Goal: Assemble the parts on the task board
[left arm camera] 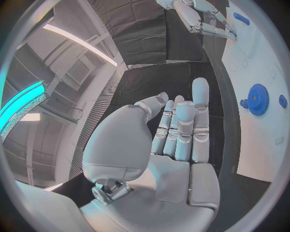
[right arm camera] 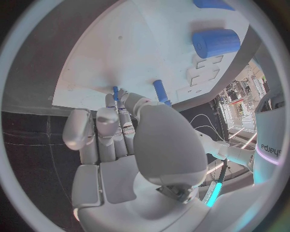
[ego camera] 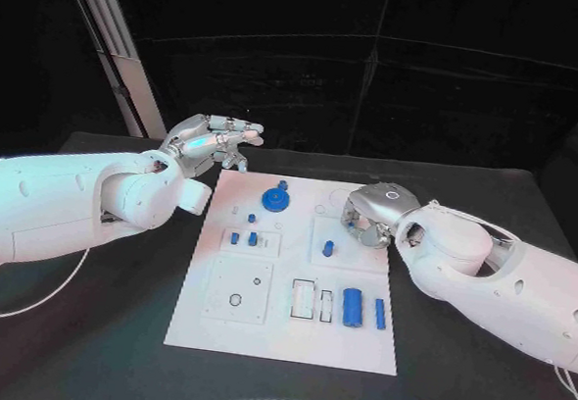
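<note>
Gear (ego camera: pixel 276 198) sits near the board's (ego camera: pixel 217 329) far edge; left hand (ego camera: pixel 215 142) hangs released, right hand (ego camera: pixel 370 215) pinches a small blue peg (right arm camera: pixel 115 92).

Board: your task board (ego camera: pixel 287 333) lies in the middle of the table (ego camera: pixel 464 399), between your two hands.
Far end: the gear (ego camera: pixel 275 199) sits on the board's far part, left of centre.
Middle: small pegs (ego camera: pixel 243 239) stand left, one peg (ego camera: pixel 328 247) right.
Near right: the cylinder (ego camera: pixel 353 308) lies beside the bar (ego camera: pixel 381 314), the bar nearer the board's right edge.
Left hand (ego camera: pixel 214 141): beyond the board's far left corner, off the board.
Right hand (ego camera: pixel 370 213): over the board's far right part.
</note>
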Robot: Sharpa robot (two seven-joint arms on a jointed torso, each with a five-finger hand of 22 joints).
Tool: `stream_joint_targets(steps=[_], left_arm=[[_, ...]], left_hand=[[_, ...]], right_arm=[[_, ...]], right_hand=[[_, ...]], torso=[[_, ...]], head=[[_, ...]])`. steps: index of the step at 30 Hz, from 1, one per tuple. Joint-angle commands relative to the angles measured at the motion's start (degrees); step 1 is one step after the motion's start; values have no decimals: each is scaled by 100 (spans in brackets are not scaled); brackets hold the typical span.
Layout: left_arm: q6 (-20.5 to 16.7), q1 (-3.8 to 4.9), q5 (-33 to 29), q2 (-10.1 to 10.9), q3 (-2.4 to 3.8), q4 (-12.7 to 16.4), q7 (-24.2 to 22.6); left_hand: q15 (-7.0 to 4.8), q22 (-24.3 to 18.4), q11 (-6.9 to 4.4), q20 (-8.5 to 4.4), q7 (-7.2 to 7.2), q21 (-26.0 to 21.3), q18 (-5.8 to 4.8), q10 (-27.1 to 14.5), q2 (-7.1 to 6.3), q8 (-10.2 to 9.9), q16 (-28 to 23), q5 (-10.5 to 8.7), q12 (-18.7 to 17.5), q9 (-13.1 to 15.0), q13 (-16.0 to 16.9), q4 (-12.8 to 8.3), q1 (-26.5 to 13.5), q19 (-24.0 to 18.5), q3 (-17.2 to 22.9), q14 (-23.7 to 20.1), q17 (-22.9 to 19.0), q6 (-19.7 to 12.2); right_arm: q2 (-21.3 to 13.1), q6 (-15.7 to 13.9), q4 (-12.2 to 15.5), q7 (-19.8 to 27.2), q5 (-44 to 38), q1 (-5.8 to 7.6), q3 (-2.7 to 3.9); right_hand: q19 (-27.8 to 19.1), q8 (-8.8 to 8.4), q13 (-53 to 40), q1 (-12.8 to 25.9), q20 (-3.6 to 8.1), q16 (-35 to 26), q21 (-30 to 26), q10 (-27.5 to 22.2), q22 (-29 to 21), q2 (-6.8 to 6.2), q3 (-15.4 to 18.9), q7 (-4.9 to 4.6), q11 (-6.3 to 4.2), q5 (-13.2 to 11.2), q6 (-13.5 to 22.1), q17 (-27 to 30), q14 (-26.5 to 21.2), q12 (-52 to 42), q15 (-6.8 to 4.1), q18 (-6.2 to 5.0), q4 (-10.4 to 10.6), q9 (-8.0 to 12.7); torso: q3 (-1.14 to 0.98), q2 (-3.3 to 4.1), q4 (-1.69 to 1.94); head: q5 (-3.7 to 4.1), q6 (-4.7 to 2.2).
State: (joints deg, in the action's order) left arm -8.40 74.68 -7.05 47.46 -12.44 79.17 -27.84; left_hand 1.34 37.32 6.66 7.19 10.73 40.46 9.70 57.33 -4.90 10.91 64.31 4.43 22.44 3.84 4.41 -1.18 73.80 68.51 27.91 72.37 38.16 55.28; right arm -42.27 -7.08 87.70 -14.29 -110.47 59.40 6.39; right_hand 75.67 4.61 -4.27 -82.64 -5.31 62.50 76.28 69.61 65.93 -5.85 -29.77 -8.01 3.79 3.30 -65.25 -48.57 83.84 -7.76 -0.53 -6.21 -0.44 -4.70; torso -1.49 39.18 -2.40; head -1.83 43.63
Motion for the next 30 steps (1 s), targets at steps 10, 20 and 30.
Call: stream_joint_targets(steps=[10, 20, 30], left_arm=[[62, 8, -18, 7, 4, -41, -32], [72, 8, -17, -15, 5, -81, -39], [84, 8, -17, -60, 5, -101, -46]], left_hand=[[12, -5, -20, -5, 5, -21, 82, -39, 42, 31, 23, 4, 38, 9, 8, -1, 25, 40, -34, -21, 2, -19], [12, -5, -20, -5, 5, -21, 82, -39, 42, 31, 23, 4, 38, 9, 8, -1, 25, 40, -34, -21, 2, -19], [12, -9, -20, -5, 5, -25, 81, -47, 53, 35, 23, 1, 47, 8, 8, -9, 35, 44, -38, -25, -9, -23]], right_arm=[[-194, -477, 246, 65, 109, 7, 2], [-533, -1378, 868, 301, 972, 9, 19], [-364, -1944, 1025, 788, 1754, 2, 19]], right_hand=[[51, 6, -3, -48, 7, 56, 40, 34, 27, 34, -28, -14, 16, 50, -29, -27, 18, -30, -36, 91, -82, -2], [49, -29, 5, -24, 2, 55, 45, -8, 29, 9, -42, -35, 38, 65, 1, -11, 11, -9, -23, 92, -107, 8], [77, -34, 5, -34, -2, 93, 75, -12, 77, 20, -64, -40, 41, 100, -4, -58, 19, -8, -19, 102, -127, 9]], torso=[[0, 0, 0], [15, -10, -4], [18, -3, 22]], head=[[-1, 3], [-38, -28], [-167, -54]])
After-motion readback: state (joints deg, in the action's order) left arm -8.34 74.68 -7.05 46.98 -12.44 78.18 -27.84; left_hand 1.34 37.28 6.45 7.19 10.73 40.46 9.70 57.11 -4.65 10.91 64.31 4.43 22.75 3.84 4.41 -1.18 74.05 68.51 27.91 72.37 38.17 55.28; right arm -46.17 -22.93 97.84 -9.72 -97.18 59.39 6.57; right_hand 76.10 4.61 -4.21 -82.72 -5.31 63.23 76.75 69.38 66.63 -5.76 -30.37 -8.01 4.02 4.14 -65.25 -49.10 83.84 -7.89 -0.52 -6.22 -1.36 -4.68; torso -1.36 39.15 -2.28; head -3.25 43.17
